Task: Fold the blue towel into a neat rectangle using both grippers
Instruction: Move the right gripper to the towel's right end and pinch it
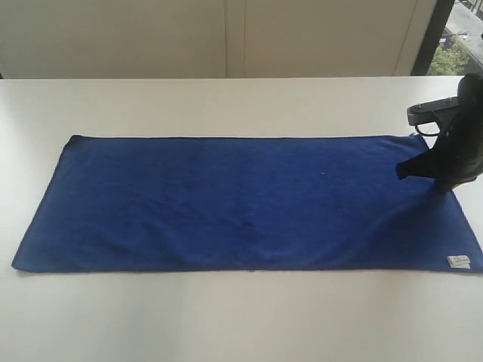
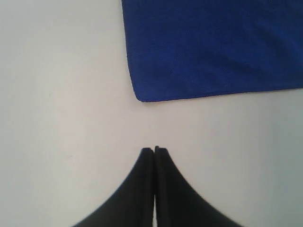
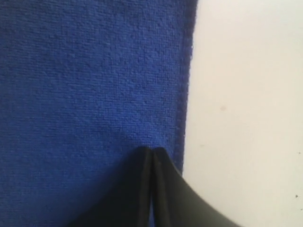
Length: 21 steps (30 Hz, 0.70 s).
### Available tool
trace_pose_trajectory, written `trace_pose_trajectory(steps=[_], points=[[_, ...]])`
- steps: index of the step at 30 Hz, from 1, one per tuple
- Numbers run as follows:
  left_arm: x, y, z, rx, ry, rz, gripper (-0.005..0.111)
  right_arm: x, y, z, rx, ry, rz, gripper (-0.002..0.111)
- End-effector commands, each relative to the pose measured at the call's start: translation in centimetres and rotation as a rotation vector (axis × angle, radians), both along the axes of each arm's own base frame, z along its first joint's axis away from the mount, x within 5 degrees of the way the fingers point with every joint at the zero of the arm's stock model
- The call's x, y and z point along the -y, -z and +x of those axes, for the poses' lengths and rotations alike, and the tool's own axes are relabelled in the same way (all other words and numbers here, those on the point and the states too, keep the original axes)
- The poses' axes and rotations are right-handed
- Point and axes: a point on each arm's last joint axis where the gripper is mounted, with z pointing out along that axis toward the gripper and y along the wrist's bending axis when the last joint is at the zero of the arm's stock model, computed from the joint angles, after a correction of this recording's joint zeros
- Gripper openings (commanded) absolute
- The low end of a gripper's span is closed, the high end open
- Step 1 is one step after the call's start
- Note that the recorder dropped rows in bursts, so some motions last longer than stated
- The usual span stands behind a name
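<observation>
The white table [image 1: 226, 324] carries the blue towel [image 1: 241, 204], spread flat at full length across its middle, long sides running left to right. No fold shows anywhere, so by my reading the task has hardly begun: every fold is yet to be made and no corner is lifted.

The right pincer [image 1: 400, 171] hangs over the towel's right end, toward the far corner. The exterior view does not show how its jaws stand, but the right wrist view does: they are pressed together with no cloth between them, just inside the towel's stitched edge. Whether the tips touch the cloth I cannot tell.

The left pincer [image 2: 154, 149] is missing from the exterior view altogether. Only its own wrist view gives it, jaws likewise pressed together and empty, over bare table near a towel corner but apart from it.

Smallest is the white tag [image 1: 458, 261] at the near right corner, which only the exterior view shows.
</observation>
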Motion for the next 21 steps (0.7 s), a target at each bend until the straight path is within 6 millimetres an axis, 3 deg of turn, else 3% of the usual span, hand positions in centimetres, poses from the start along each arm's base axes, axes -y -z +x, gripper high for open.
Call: trace_pose_trajectory(steps=[1, 4, 11, 15, 21], points=[[0.0, 0.0, -0.3, -0.007, -0.001, -0.003, 0.000, 0.5, 0.4, -0.1, -0.005, 0.011, -0.003, 0.000], [0.0, 0.0, -0.3, -0.007, -0.001, -0.003, 0.000, 0.0, -0.9, 0.2, 0.061, 0.049, 0.057, 0.000], [0.0, 0.0, -0.3, -0.007, -0.001, -0.003, 0.000, 0.0, -6.6, -0.8, 0.159, 0.100, 0.106, 0.000], [0.0, 0.0, -0.3, -0.007, -0.001, -0.003, 0.000, 1.3, -6.1, -1.1, 0.121, 0.120, 0.096, 0.004], [0.0, 0.0, -0.3, -0.007, -0.001, -0.003, 0.000, 1.7, -3.7, -0.7, 0.067, 0.119, 0.095, 0.032]])
